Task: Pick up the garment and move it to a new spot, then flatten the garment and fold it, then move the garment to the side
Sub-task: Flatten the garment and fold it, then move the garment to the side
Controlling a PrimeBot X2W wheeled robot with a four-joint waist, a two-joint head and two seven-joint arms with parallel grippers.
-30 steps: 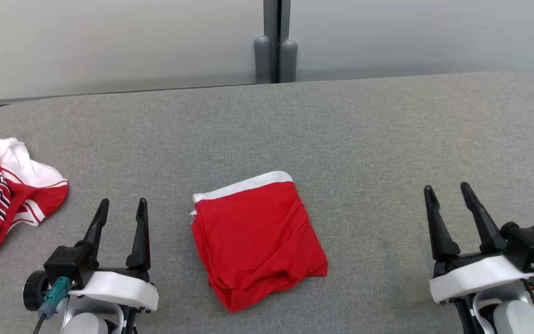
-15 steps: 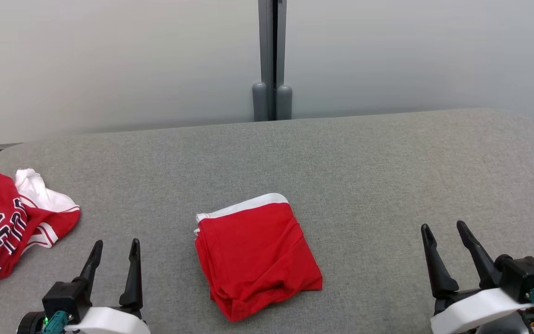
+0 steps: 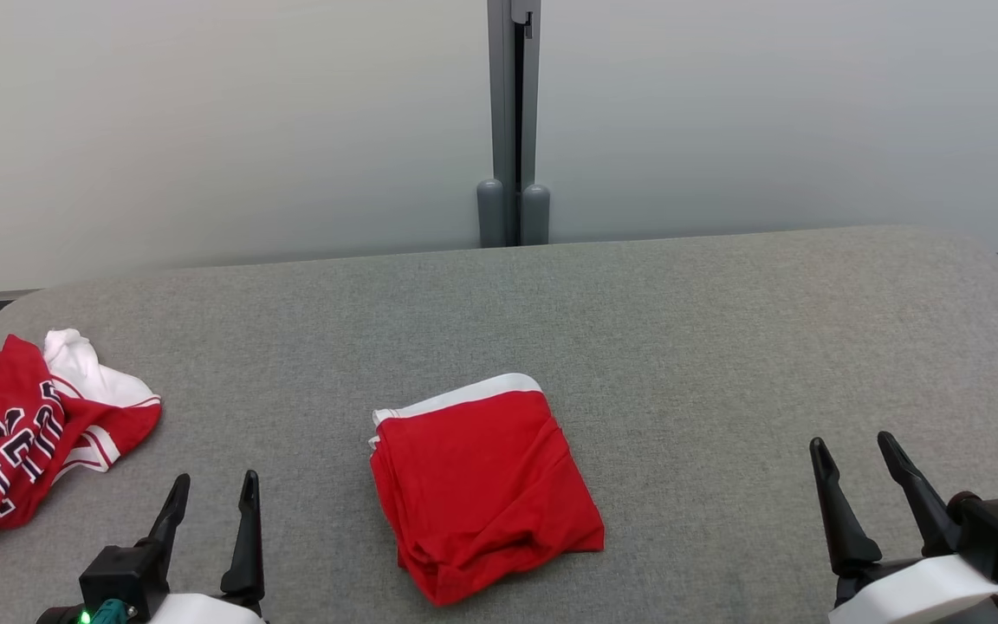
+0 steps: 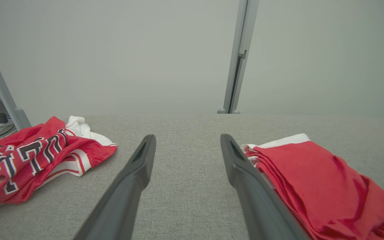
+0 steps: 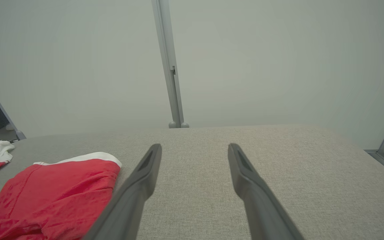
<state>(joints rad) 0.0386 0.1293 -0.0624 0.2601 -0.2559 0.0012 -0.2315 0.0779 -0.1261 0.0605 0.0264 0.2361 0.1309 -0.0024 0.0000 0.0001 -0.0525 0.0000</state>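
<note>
Garment [image 3: 482,490] lay folded near the table's [image 3: 724,347] front edge, between left gripper [image 3: 215,478] and right gripper [image 3: 851,440], both spread wide.

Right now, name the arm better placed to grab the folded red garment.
Left, probably: the left gripper sits open and nearer the folded red garment than the right gripper, also open.

Desk [image 3: 724,347]: gry woven cloth, matt, rough. Garment [image 3: 482,494]: red cloth, soft, creased. Claw fingers [image 4: 135,176]: dk plastic, matt, smooth.
</note>
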